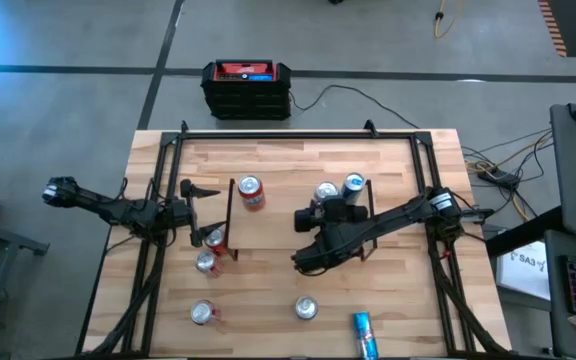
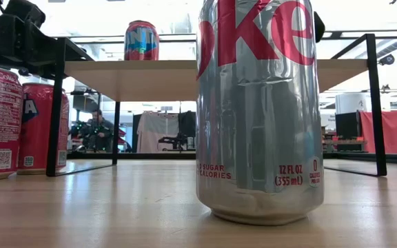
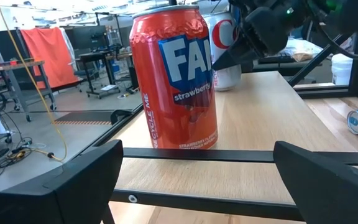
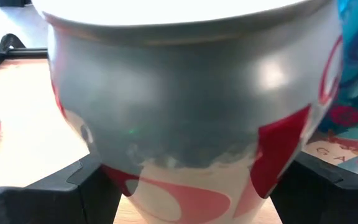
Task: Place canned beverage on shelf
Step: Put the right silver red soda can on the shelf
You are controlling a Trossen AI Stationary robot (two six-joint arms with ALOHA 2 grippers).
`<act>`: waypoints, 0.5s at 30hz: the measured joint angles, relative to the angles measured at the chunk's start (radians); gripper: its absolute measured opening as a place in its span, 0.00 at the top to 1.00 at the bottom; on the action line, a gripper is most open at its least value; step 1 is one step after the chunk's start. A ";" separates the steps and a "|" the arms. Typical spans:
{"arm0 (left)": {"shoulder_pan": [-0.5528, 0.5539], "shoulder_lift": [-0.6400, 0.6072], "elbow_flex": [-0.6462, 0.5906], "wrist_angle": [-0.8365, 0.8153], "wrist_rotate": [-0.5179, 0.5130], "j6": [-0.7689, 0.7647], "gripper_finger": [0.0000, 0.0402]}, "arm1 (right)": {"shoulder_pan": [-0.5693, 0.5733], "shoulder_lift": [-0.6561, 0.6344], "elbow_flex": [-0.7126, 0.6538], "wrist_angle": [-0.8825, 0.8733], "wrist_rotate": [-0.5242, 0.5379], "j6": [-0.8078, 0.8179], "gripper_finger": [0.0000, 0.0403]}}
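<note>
3 cans [image 1: 326, 192] on shelf [image 1: 268, 228]; 5 on table [image 1: 408, 300].

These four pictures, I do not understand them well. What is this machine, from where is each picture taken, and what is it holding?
It is a robot with two dark arms at a wooden table, each ending in a two-finger gripper. One picture looks straight down, one looks level across the tabletop, and two come from cameras on the wrists.

The low wooden shelf stands on the table. On it are a red strawberry can, a silver can and a blue-topped can. The right gripper is closed around the silver can, which fills its wrist picture. The left gripper waits open at the shelf's left edge, facing the red can.

More cans stand on the table, and a blue can lies on its side.
</note>
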 joint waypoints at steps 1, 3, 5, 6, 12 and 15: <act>0.000 0.000 0.000 0.000 0.000 0.000 0.00 | 0.000 0.000 0.002 0.000 0.005 -0.001 0.23; 0.000 0.000 0.000 0.000 0.000 0.000 0.00 | 0.000 0.000 0.006 0.003 0.011 -0.003 0.23; 0.000 0.000 0.000 0.000 0.000 0.000 0.00 | 0.000 0.000 0.007 0.005 0.013 -0.014 0.23; 0.000 0.000 0.000 0.000 0.000 0.000 0.00 | 0.000 0.000 0.007 0.005 0.013 -0.019 0.23; 0.000 0.000 0.000 0.000 0.000 0.000 0.00 | -0.005 0.000 0.007 0.034 0.020 -0.046 0.23; 0.000 0.000 0.000 0.000 0.000 0.000 0.00 | -0.009 0.008 0.007 0.037 0.019 -0.053 0.23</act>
